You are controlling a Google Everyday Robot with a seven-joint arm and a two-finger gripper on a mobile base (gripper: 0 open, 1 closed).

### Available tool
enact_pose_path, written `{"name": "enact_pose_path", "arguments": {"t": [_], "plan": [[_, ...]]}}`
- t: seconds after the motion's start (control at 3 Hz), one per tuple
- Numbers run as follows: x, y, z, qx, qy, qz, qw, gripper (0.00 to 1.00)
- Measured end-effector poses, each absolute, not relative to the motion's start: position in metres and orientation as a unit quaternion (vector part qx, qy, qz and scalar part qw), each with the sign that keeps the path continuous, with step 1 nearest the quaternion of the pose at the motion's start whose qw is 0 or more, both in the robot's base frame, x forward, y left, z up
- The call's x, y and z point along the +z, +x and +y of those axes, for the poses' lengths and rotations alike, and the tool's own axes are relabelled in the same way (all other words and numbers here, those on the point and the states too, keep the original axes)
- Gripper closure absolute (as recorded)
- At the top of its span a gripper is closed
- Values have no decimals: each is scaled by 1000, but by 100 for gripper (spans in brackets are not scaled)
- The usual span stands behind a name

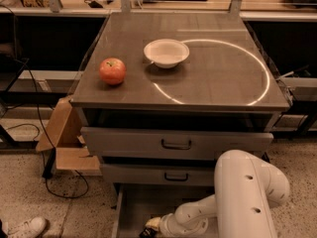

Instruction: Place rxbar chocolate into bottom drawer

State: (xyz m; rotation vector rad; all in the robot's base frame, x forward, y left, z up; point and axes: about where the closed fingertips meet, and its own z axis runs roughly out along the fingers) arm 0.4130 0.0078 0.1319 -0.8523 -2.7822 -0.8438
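The bottom drawer (134, 202) is pulled out below the two upper drawers, and its grey floor shows at the bottom of the view. My gripper (150, 227) is low inside the drawer near its front left, at the end of the white arm (247, 192). A small dark shape sits at the gripper's tip. I cannot tell whether it is the rxbar chocolate.
A red apple (112, 71) and a white bowl (166, 52) stand on the cabinet top (218, 73). The top drawer is partly open. A cardboard box (67, 143) and cables lie on the floor at the left. A shoe (22, 228) is at the bottom left.
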Motion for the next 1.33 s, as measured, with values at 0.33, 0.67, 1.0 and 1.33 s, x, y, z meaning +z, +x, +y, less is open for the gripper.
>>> {"name": "enact_pose_path", "arguments": {"t": [0.33,0.67,1.0,1.33], "plan": [[127,403,15,-278,-277,-917,71,100],[115,388,32,-264,-262,-925,81,100],[115,388,32,-264,-263,-925,81,100],[136,408,25,-287,-276,-916,52,100]]}}
